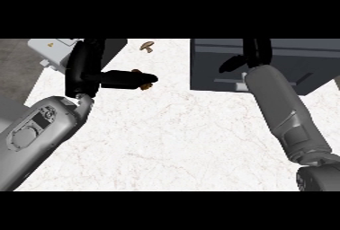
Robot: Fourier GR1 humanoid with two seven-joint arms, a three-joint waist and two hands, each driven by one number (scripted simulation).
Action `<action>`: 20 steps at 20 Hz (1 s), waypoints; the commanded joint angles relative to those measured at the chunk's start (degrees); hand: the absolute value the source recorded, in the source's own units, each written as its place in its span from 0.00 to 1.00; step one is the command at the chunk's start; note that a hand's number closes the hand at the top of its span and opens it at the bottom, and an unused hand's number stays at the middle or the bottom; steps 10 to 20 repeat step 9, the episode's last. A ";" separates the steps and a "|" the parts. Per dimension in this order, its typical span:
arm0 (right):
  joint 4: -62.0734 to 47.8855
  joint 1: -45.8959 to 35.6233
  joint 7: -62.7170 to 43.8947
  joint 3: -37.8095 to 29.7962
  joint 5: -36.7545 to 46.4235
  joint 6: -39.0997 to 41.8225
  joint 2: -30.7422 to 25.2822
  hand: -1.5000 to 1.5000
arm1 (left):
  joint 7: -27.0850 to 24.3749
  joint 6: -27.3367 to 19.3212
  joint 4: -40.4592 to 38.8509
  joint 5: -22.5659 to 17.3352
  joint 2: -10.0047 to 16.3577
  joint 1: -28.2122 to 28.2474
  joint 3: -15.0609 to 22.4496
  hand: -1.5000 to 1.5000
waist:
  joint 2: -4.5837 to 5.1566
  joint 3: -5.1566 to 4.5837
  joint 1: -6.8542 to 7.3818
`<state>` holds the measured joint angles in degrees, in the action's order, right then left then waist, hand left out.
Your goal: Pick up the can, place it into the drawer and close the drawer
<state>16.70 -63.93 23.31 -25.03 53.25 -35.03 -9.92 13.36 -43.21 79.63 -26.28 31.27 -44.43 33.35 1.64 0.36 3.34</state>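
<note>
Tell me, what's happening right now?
Left hand open, near a brown item. Right hand over the drawer. Can not visible.

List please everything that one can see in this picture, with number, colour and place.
Counter: one, white marbled, across the middle.
Drawer box: one, dark grey, upper right.
Light grey box: one, upper left corner, partly behind the left hand.
Small brown things: two, one at the top middle, one at the tip of the left hand; too small to name.
Can: none to be seen.
Forearms: two, grey, the left from the lower left, the right from the lower right.
Left hand: one, black, upper left, pointing towards the middle.
Right hand: one, black, at the front of the drawer box.
</note>
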 commanded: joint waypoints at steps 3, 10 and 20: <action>2.36 -4.90 2.00 -9.70 -12.52 5.14 4.44 0.00 | 0.30 -1.26 2.52 1.40 0.31 2.55 0.55 0.00 | -1.11 -0.15 0.45; 0.88 -5.46 5.19 -11.76 -15.60 5.66 5.79 0.00 | -1.03 0.02 1.86 1.91 -0.45 4.73 -1.53 0.00 | -0.56 -0.30 -0.44; 0.88 -5.46 5.19 -11.76 -15.60 5.66 5.79 0.00 | -1.03 0.02 1.86 1.91 -0.45 4.73 -1.53 0.00 | -0.56 -0.30 -0.44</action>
